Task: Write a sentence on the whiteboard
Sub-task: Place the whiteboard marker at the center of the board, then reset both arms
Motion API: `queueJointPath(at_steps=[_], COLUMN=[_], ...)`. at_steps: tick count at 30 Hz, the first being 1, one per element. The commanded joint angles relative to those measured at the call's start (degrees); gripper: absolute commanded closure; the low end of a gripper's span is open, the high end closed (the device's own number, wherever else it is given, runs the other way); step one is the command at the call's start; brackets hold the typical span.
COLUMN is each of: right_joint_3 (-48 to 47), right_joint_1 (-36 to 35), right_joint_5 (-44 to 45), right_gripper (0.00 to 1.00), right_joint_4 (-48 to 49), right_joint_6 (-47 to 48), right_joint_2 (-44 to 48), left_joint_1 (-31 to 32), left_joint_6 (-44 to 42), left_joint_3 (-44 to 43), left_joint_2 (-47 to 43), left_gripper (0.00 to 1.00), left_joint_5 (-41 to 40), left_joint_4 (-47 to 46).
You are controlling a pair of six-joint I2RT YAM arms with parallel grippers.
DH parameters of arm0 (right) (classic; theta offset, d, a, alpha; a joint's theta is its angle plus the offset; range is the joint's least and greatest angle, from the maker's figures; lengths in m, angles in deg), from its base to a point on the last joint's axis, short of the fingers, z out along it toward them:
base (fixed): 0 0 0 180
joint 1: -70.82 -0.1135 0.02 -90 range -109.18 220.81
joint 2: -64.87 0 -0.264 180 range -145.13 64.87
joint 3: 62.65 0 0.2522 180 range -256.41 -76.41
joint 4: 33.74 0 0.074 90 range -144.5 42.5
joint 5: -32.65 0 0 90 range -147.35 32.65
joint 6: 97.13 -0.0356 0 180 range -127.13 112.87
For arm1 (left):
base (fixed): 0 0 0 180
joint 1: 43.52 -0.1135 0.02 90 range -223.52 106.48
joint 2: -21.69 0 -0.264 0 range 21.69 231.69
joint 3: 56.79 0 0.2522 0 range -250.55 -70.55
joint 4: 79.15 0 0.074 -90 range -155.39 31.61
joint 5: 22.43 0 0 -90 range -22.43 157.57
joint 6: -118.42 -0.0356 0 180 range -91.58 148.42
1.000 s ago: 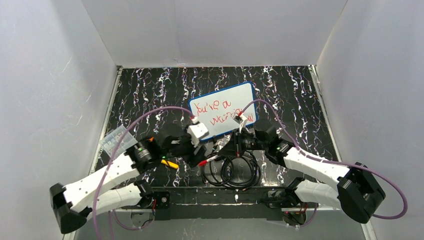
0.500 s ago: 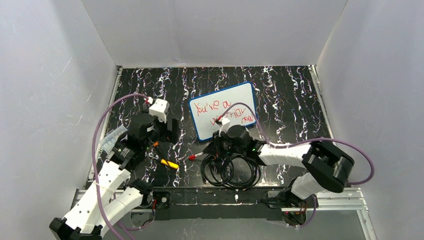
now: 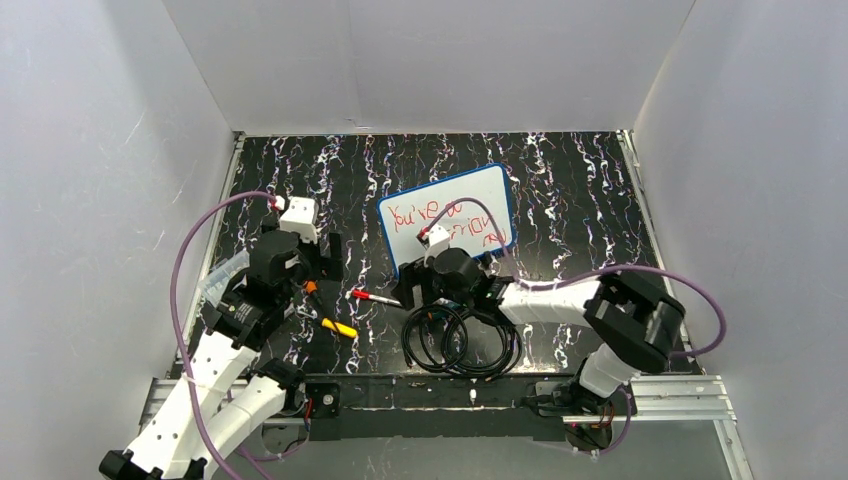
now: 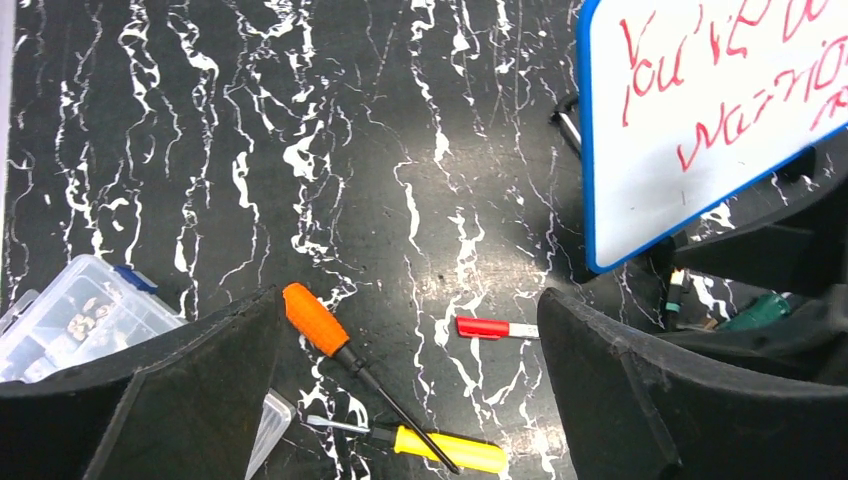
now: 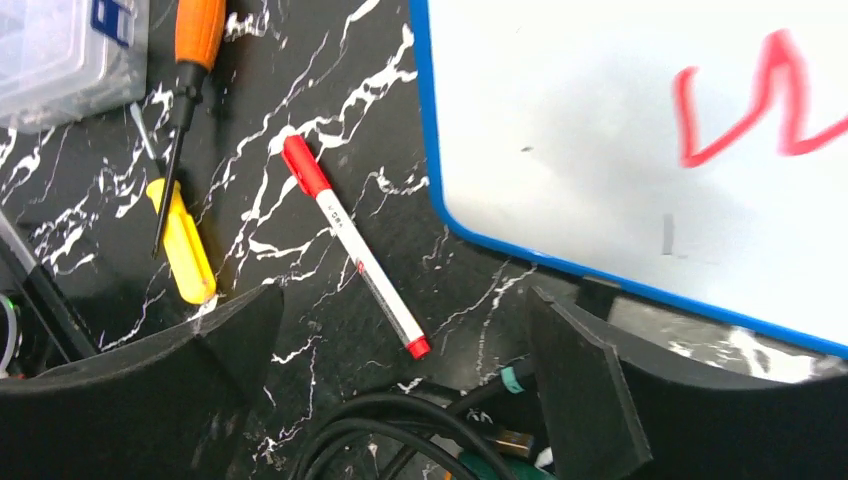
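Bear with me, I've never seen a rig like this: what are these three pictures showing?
Two robot arms, a left arm and a right arm, are bolted at the near edge of a table. The wide picture looks down from above and behind them. The other two come from a camera on each wrist, and the dark shapes at their lower corners are the fingers.

On the table lie a whiteboard with a red sentence, a marker, an orange screwdriver, a yellow screwdriver, a plastic box and a cable coil.

The left gripper and right gripper are open and hold nothing.
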Motion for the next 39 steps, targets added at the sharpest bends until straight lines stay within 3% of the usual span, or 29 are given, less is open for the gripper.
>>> queueJointPath(at_steps=[1, 6, 11, 15, 18, 25, 39], right_joint_3=[-1.5, -0.8, 2.0, 3.4, 4.4, 9.4, 10.3], right_joint_1=[0.0, 6.3, 21.7, 35.6, 41.7, 42.2, 42.2], right_joint_5=[7.8, 6.4, 1.1, 1.9, 4.6, 13.8, 15.8], right_gripper=[0.01, 0.01, 0.01, 0.01, 0.01, 0.01, 0.01], right_joint_4=[-7.4, -19.4, -27.6, -33.3, -33.7, -28.2, -27.8], right_joint_6=[6.7, 10.0, 12.3, 13.0, 14.0, 16.4, 16.6], right_joint_2=[9.0, 18.1, 27.7, 36.1, 43.9, 55.9, 58.9], left_joint_1=[-0.4, -0.6, -0.6, -0.6, -0.6, -0.6, -0.6], left_joint_6=[1.0, 2.2, 2.4, 3.5, 4.3, 3.9, 3.2], left_joint_3=[1.1, 1.2, 1.7, 1.3, 1.2, 2.7, 3.1], left_joint_2=[-1.6, -2.6, -4.1, -5.3, -6.5, -11.3, -12.4], left_gripper=[0.04, 0.02, 0.02, 0.02, 0.02, 0.02, 0.02], left_joint_5=[-5.5, -8.6, -9.1, -10.2, -11.7, -13.1, -14.3], left_joint_4=[0.5, 0.4, -0.9, -1.2, -1.3, -2.7, -2.9])
